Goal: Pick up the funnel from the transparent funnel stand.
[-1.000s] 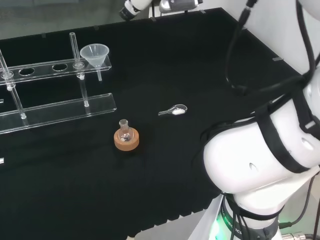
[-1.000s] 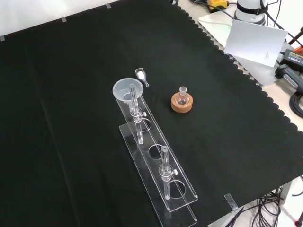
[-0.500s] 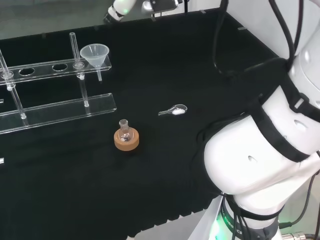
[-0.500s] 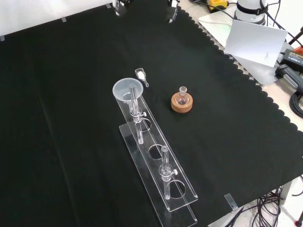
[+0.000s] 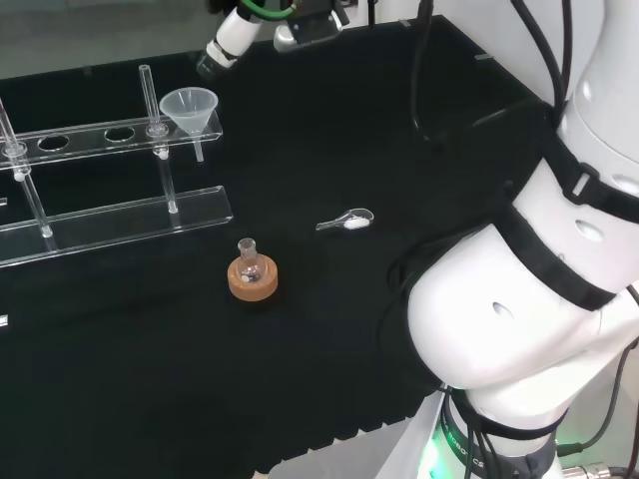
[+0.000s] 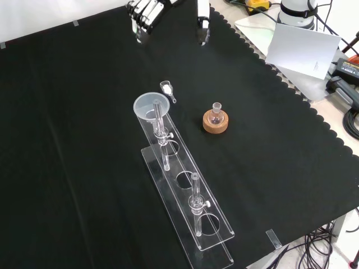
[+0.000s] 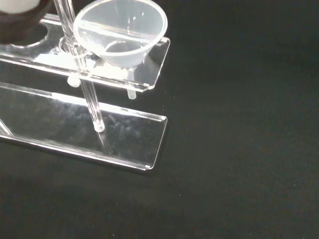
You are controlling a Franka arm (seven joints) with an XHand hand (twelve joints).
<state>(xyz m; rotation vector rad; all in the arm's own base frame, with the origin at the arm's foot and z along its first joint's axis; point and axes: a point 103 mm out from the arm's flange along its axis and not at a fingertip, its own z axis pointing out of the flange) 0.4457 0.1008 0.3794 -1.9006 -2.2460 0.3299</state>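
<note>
On the black cloth (image 6: 67, 140) of the bench, nothing of the pick is done yet: my hand (image 6: 147, 12) hangs above the cloth's far edge in the front view, fingers (image 6: 141, 27) fanned straight downward and the thumb held wide apart from them, holding nothing and well apart from the work. The transparent funnel stand (image 6: 190, 207) runs as a long clear two-tier rack from the cloth's near edge toward its middle, its upper shelf pierced with round holes and carried on thin posts. The funnel (image 6: 151, 106) sits upright in the hole at the end of that shelf nearest my hand, its wide mouth open above the shelf and its stem hanging down through it; in the wrist view the funnel (image 7: 121, 31) is seated at the shelf's end corner, untouched. Off to the side, a cork ring (image 6: 215, 122) carries a small round flask (image 6: 216, 114), and a little clear scoop (image 6: 167, 89) lies on the cloth just beyond the funnel's end of the rack. By my reckoning the whole job remains: reach in, close round the funnel's cone, and lift it straight up so the stem clears the hole.
</note>
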